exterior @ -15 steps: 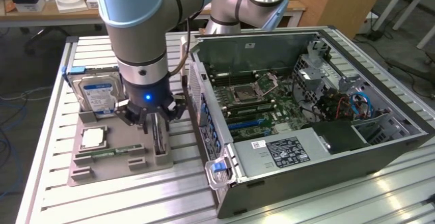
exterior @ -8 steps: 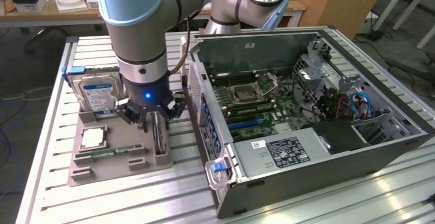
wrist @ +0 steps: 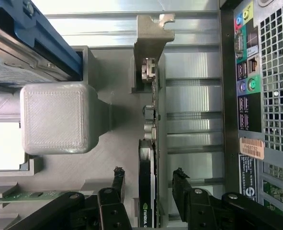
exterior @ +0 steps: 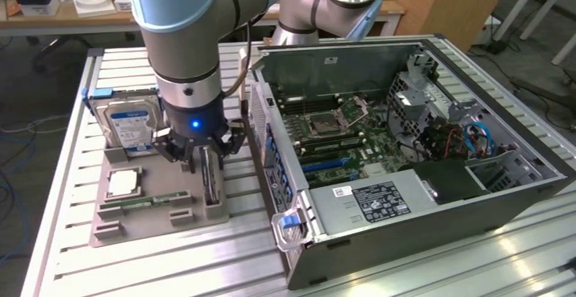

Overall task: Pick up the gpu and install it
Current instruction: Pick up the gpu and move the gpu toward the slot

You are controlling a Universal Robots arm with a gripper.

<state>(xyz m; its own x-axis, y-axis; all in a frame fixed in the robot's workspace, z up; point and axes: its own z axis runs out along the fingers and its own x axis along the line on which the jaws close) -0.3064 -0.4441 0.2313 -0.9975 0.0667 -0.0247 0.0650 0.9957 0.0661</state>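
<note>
Vertical arm, wrist pointing straight down; gripper low, fingers spread wide, clamping nothing.

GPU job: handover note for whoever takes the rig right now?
Gripper: open, low over the gpu, one finger on each side of the card with a gap to both; nothing held.
Gpu: standing on edge in its slot of the grey holder, beside the open PC case.
Done: gripper lined up astride the card.
Left: gpu not gripped, not lifted, not in the case.
</note>
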